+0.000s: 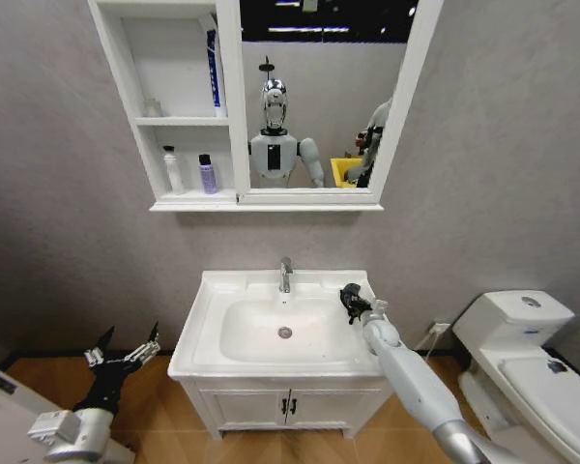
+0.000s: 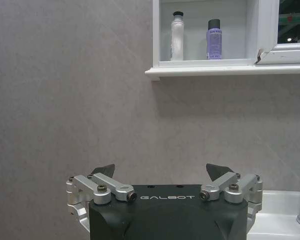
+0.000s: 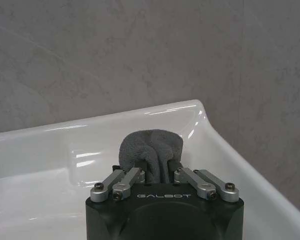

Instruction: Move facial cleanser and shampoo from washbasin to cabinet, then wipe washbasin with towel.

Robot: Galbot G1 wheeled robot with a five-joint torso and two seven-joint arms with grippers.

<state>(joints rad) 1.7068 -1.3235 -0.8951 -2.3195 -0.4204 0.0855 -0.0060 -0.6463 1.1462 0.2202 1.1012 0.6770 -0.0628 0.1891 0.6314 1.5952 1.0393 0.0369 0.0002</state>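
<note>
The white washbasin (image 1: 208, 333) with chrome tap (image 1: 285, 274) stands below the mirror. My right gripper (image 1: 352, 304) hangs over the basin's right rim, shut on the dark towel (image 3: 151, 150), which bunches up between its fingers above the rim (image 3: 210, 130). On the cabinet's (image 1: 140, 87) bottom shelf stand a white bottle (image 1: 173, 169) and a purple bottle (image 1: 207, 174), also seen as the white bottle (image 2: 177, 36) and purple bottle (image 2: 214, 39) in the left wrist view. My left gripper (image 1: 126, 348) is low at the left of the basin, open and empty, its fingertips (image 2: 104, 170) spread wide.
A white toilet (image 1: 522, 362) stands at the right. A low two-door vanity (image 1: 288, 406) carries the basin. A blue tube (image 1: 214, 68) stands on the cabinet's upper shelf. The mirror (image 1: 314, 97) reflects the robot. Grey wall runs behind everything.
</note>
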